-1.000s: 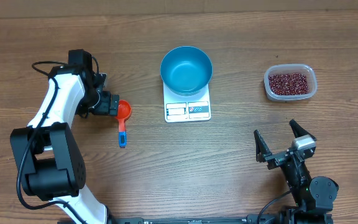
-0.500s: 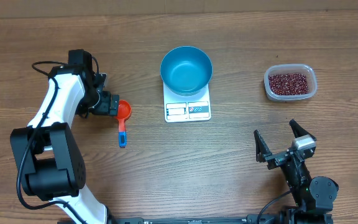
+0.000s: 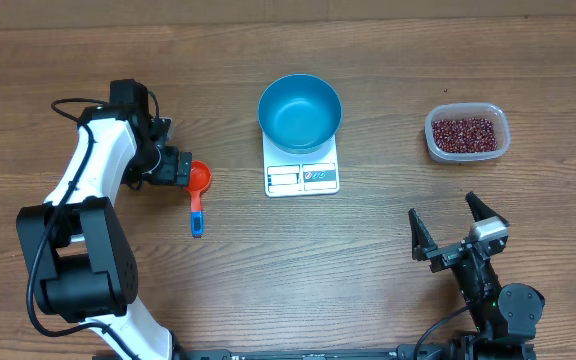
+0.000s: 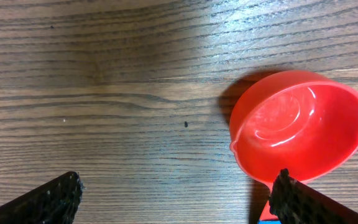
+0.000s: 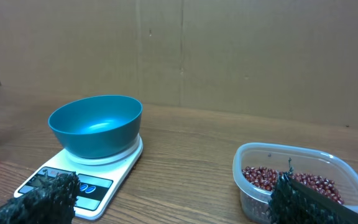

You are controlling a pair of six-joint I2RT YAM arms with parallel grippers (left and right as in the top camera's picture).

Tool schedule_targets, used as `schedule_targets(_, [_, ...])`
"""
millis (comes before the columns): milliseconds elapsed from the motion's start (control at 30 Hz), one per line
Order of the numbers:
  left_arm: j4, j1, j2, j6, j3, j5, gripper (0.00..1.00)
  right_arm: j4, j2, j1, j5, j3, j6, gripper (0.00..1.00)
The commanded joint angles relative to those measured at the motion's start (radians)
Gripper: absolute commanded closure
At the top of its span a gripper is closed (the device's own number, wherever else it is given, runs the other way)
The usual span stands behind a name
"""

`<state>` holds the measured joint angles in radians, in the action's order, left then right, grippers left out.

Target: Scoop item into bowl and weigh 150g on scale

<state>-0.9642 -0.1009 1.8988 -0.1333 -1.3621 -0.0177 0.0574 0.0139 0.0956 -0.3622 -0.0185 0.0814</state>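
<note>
The blue bowl (image 3: 300,108) sat on the scale (image 3: 302,177) to catch beans (image 3: 461,134). The left jaws hung wide by the red scoop (image 3: 199,178), ready to grab. The right jaws were wide too.

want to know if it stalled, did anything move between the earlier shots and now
Nothing visibly changed. The left gripper stays by the red scoop, the right gripper stays back, fingers open on both. The bowl remains on the scale, the beans in their tub.

Wood-grain table (image 3: 268,280), brown cardboard wall (image 5: 229,56) behind
</note>
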Motion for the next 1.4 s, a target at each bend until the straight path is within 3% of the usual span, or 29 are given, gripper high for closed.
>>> schedule_targets(0, [0.002, -0.003, 0.011, -0.009, -0.014, 0.018, 0.00, -0.003, -0.011, -0.006, 0.002, 0.011, -0.006, 0.00])
schedule_targets(267, [0.010, -0.003, 0.011, -0.008, -0.014, 0.019, 0.04, -0.002, -0.011, -0.006, 0.002, 0.011, -0.006, 0.00])
schedule_targets(367, [0.018, -0.003, 0.011, -0.008, -0.014, 0.019, 0.00, -0.003, -0.011, -0.006, 0.002, 0.011, -0.006, 0.00])
schedule_targets(867, [0.027, -0.003, 0.011, -0.009, -0.014, 0.019, 0.00, -0.003, -0.011, -0.006, 0.002, 0.011, -0.006, 0.00])
schedule_targets(1067, [0.028, -0.003, 0.011, -0.009, -0.014, 0.049, 0.05, -0.003, -0.011, -0.006, 0.002, 0.011, -0.006, 0.00])
schedule_targets(1367, [0.039, -0.003, 0.011, -0.010, -0.014, 0.062, 0.00, -0.002, -0.011, -0.006, 0.002, 0.011, -0.006, 0.00])
